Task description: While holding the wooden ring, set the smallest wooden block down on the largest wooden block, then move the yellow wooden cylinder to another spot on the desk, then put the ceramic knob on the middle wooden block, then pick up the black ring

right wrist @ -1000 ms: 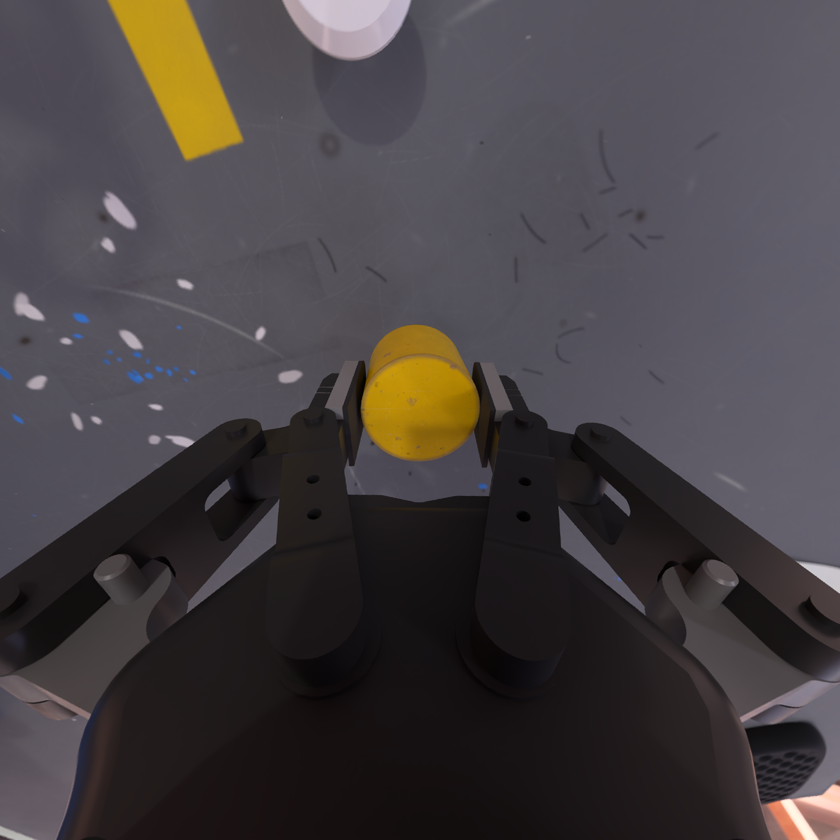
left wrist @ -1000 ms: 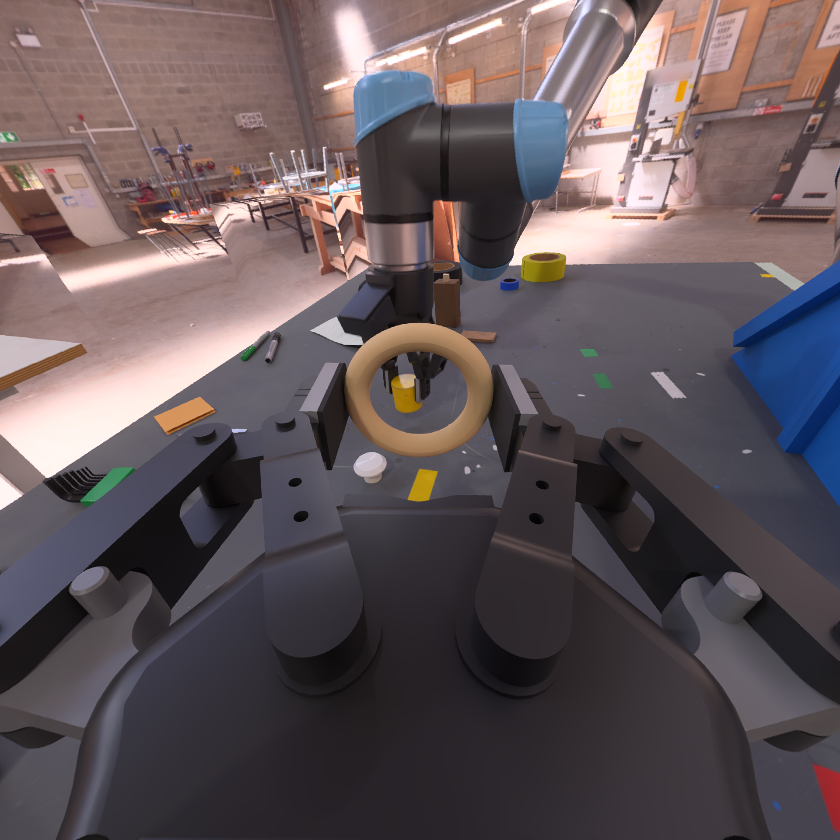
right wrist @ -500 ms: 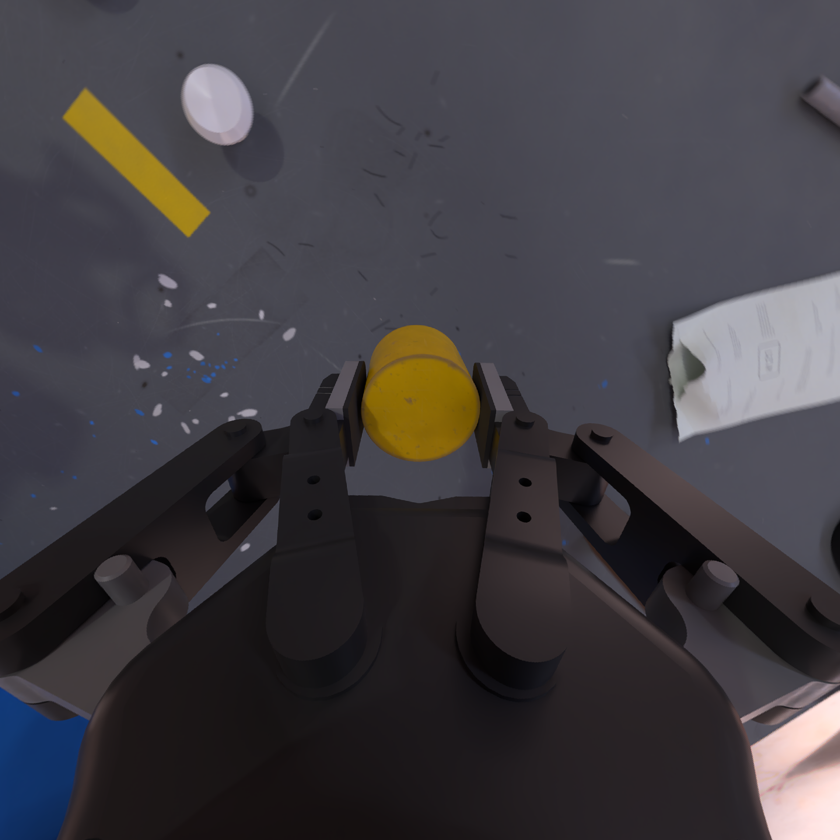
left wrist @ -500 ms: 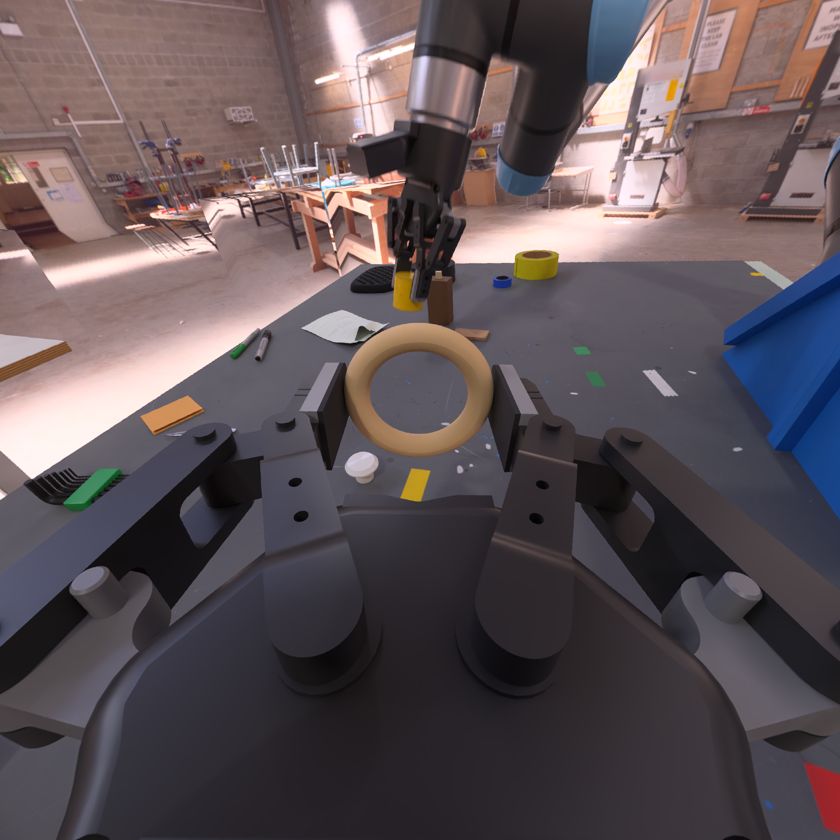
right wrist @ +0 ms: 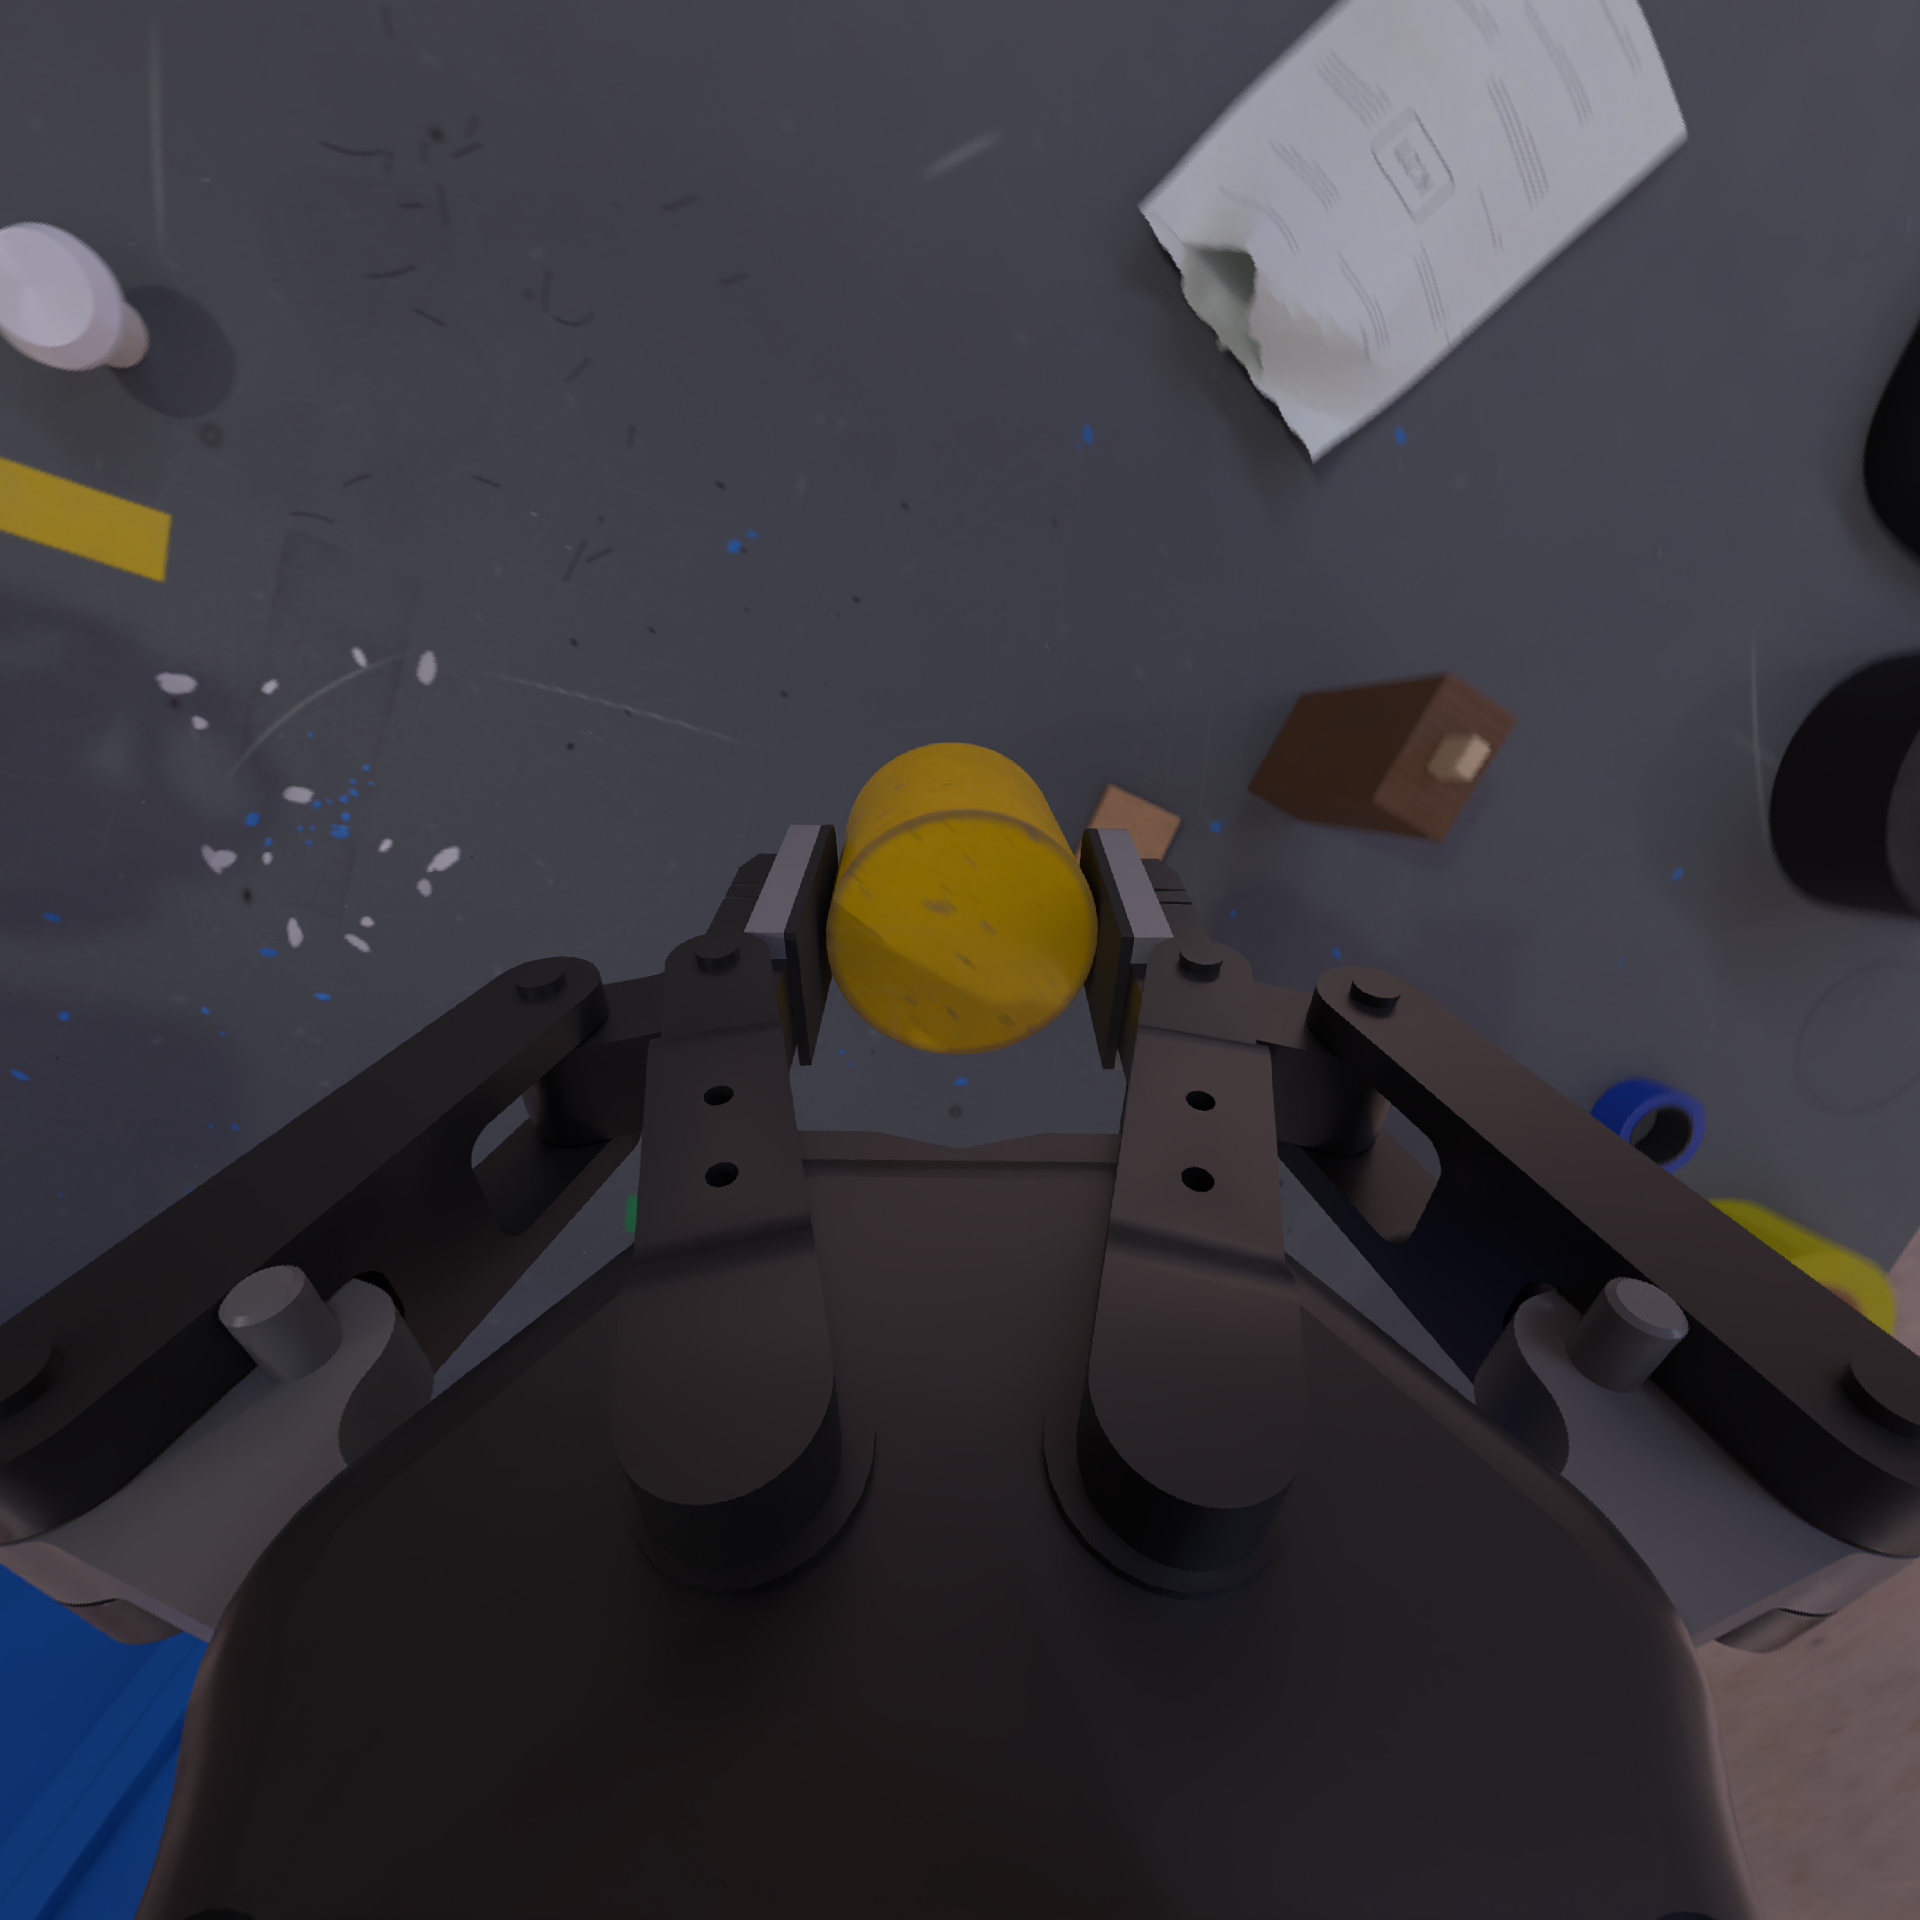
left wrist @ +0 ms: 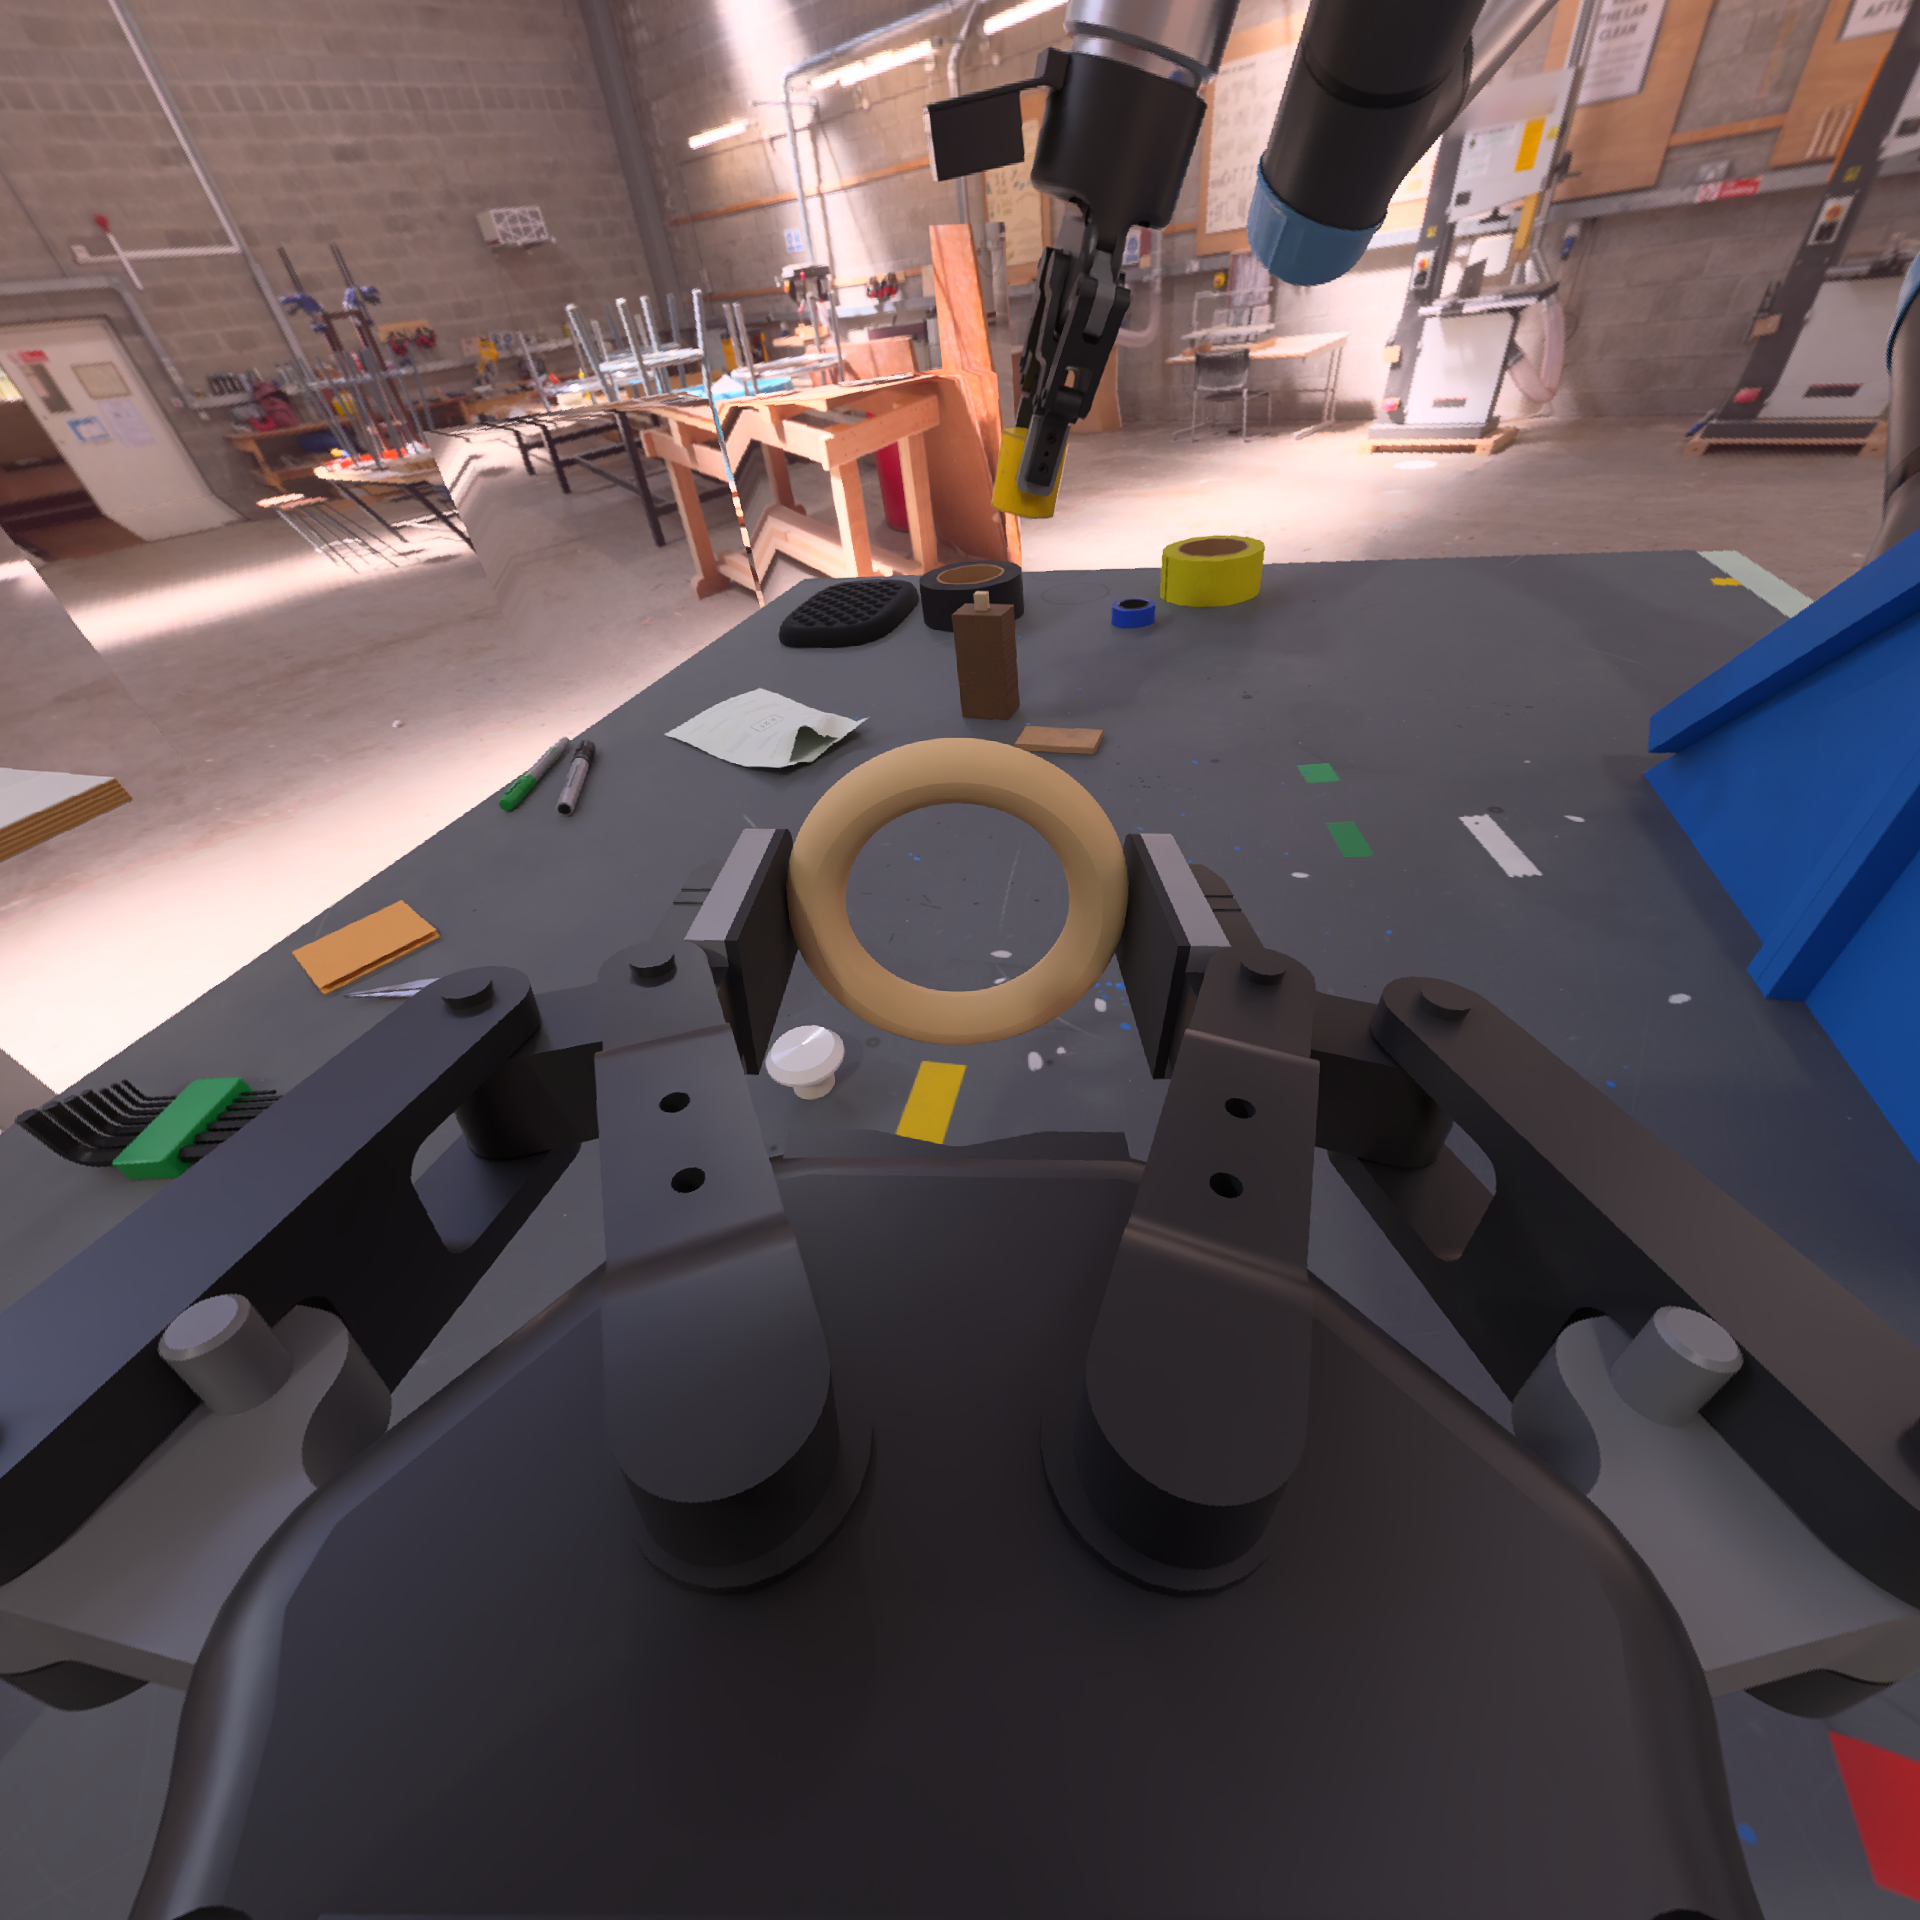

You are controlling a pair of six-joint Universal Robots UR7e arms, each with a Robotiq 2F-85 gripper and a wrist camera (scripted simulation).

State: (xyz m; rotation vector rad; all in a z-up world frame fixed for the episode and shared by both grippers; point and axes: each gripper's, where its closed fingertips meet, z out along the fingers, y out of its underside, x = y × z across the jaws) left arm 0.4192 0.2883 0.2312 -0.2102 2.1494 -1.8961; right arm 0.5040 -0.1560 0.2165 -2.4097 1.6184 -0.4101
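Right wrist view: right tool [right wrist: 958, 935] clamps yellow wooden cylinder [right wrist: 961, 899] (between both pads) above desk [right wrist: 727, 312].

tan wooden ring [left wrist: 956, 890], yellow cylinder [right wrist: 961, 899], white knob [left wrist: 805, 1058], dark brown block [left wrist: 985, 662]

The right gripper [left wrist: 1029, 488], clamped on the yellow wooden cylinder [right wrist: 961, 899], has climbed from the desk [left wrist: 1351, 707] surface near the ceramic knob [left wrist: 805, 1058] to high above the dark wooden block [left wrist: 985, 665]. In the right wrist view the knob [right wrist: 57, 301] has slid to the far left edge, and that block [right wrist: 1382, 753], a crumpled paper [right wrist: 1423, 208] and tape rolls now show beyond the cylinder.
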